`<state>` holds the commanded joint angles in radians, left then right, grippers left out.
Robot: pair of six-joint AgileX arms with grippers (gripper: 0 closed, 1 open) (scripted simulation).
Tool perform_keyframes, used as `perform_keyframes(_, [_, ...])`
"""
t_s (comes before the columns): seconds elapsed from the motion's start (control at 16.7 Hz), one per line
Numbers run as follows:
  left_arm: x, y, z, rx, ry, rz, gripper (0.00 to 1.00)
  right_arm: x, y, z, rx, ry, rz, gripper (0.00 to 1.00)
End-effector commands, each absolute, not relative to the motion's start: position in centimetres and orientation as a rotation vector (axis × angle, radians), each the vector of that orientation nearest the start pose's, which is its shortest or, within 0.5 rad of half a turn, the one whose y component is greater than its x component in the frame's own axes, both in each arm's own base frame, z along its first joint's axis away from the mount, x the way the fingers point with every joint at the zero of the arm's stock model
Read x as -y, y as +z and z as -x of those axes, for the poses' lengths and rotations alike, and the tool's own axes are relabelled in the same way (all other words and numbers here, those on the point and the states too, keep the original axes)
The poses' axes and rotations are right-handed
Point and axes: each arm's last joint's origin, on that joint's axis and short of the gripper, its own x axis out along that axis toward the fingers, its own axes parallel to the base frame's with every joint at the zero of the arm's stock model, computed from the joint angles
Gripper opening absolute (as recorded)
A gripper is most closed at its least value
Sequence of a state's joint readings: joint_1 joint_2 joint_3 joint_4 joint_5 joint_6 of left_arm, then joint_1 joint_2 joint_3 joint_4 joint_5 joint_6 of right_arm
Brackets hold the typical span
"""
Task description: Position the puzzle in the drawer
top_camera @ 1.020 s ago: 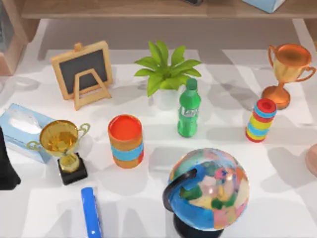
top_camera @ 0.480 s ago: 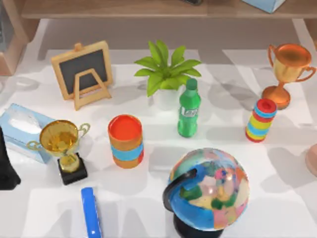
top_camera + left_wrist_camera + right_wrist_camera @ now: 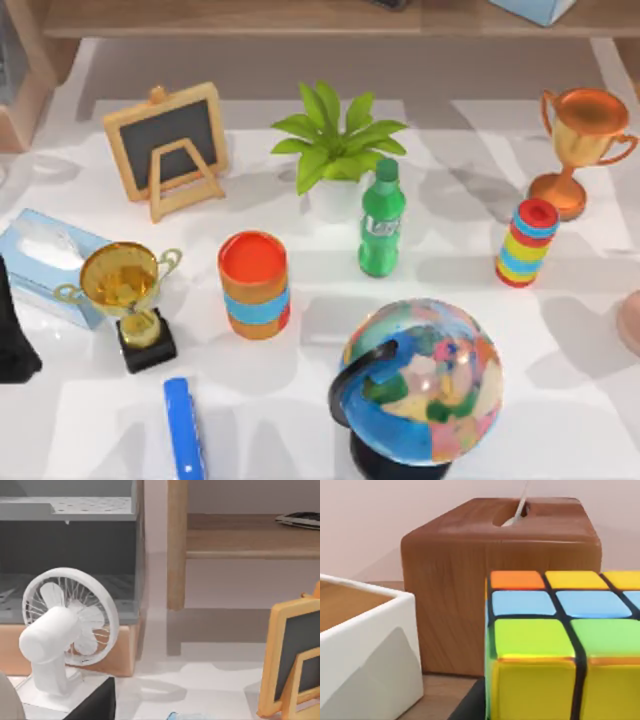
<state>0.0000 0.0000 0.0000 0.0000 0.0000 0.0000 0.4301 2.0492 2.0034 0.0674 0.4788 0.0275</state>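
You have two trophies on the white table (image 3: 560, 400): a gold trophy (image 3: 122, 290) on a black base near the left edge and a copper trophy (image 3: 580, 140) at the far right. You also have one of each of the rest. A small chalkboard (image 3: 165, 145) in a wooden easel frame stands at the back left. A leafy green plant (image 3: 335, 135) in a white pot sits at the middle back, with a green plastic bottle (image 3: 381, 220) upright just in front of it. A squat cylinder (image 3: 254, 284) banded in orange and blue stands between the gold trophy and the bottle. A stack of coloured rings (image 3: 526, 243) rises near the copper trophy. A round globe (image 3: 420, 380) on a dark arc stand occupies the near middle, and a flat blue bar (image 3: 184, 428) lies at the near left. A pale blue tissue box (image 3: 40, 262) lies behind the gold trophy.

Your left arm (image 3: 14, 340) shows as a dark shape at the table's left edge; you cannot tell how its claw stands. Its wrist camera looks at one white desk fan (image 3: 62, 640) with a wire guard, a grey drawer unit (image 3: 70, 555) and a wooden shelf (image 3: 240, 545).

The puzzle (image 3: 560, 645), a cube of glossy coloured squares with black seams, fills the near part of your right wrist view, beside a wood-grain tissue box (image 3: 485, 575) and a white tray (image 3: 365, 645). You cannot tell the right claw's state either.
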Motion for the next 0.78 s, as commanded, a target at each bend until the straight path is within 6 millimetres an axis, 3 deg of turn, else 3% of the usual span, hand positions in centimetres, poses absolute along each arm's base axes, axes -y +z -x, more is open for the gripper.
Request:
perform_keyframes(0.3, [0.1, 16.0, -10.6, 0.000, 0.000, 0.000, 1.00, -16.0, 41.7, -44.3, 0.140, -0.151, -0.155, 0.00])
perform_keyframes(0.42, [0.1, 16.0, -10.6, 0.000, 0.000, 0.000, 1.00, -15.5, 42.2, -43.9, 0.138, -0.176, -0.155, 0.00])
perform_keyframes(0.54, [0.1, 16.0, -10.6, 0.000, 0.000, 0.000, 1.00, -16.7, 41.1, -43.8, 0.079, -0.143, -0.098, 0.00])
perform_keyframes(0.66, [0.1, 16.0, -10.6, 0.000, 0.000, 0.000, 1.00, -19.3, 39.8, -43.4, 0.016, -0.057, -0.028, 0.00])
perform_keyframes(0.78, [0.1, 16.0, -10.6, 0.000, 0.000, 0.000, 1.00, -20.4, 39.9, -42.9, 0.002, -0.006, -0.003, 0.00])
